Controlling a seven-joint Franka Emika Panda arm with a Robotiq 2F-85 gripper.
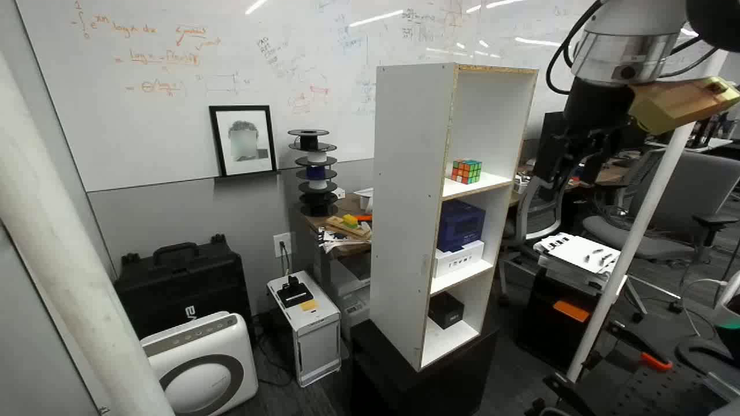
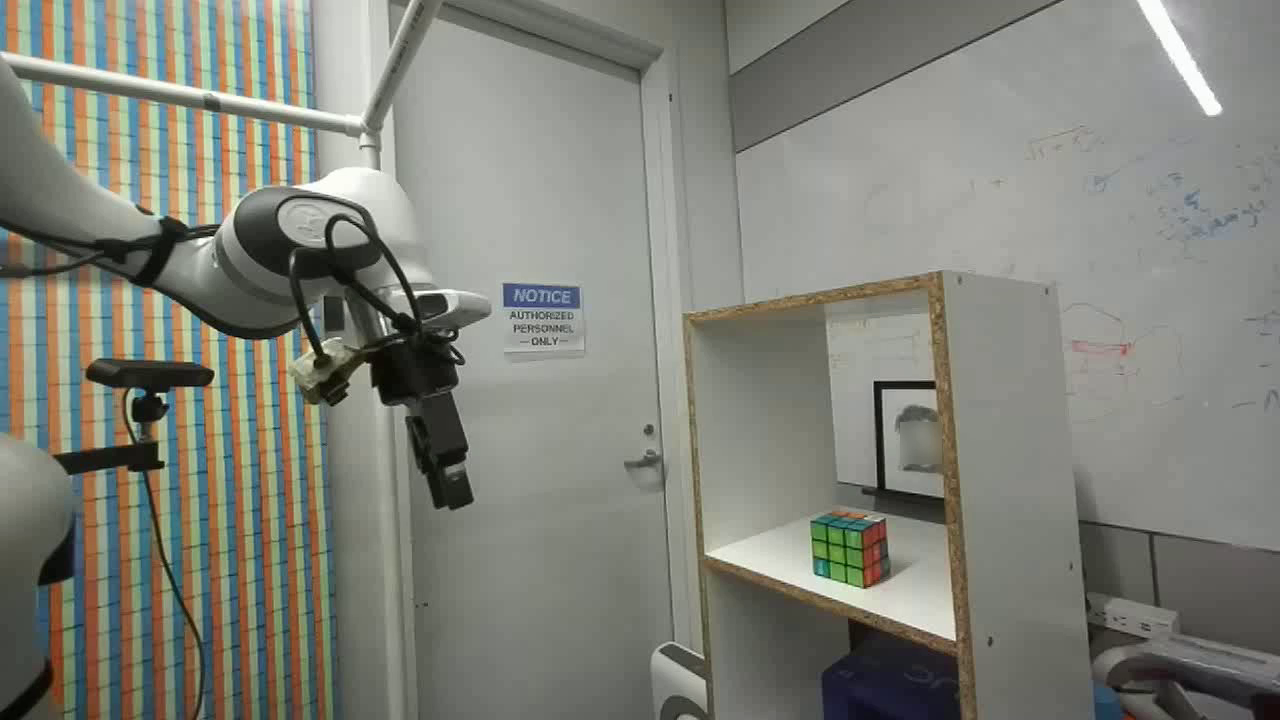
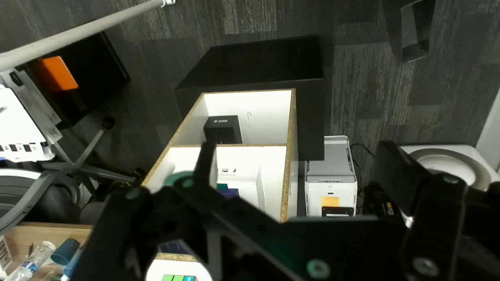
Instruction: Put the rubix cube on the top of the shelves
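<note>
The rubix cube [image 1: 466, 171] sits on the floor of the uppermost compartment of the white shelves [image 1: 407, 190]. It shows green, red and orange faces in both exterior views, as with the cube [image 2: 849, 549] inside the shelves [image 2: 1015, 450]. In the wrist view only an edge of the cube [image 3: 178, 278] shows at the bottom, behind the finger linkage. My gripper [image 1: 569, 164] hangs in the air outside the shelves, apart from the cube. In the wrist view the gripper [image 3: 299, 156] has its fingers wide apart with nothing between them.
A dark blue object [image 1: 461, 224] rests on a white box [image 1: 459, 260] in the middle compartment. A black box [image 1: 446, 310] is in the bottom compartment. The shelves stand on a black base [image 3: 258, 62]. A white pole [image 1: 630, 237] stands near the arm.
</note>
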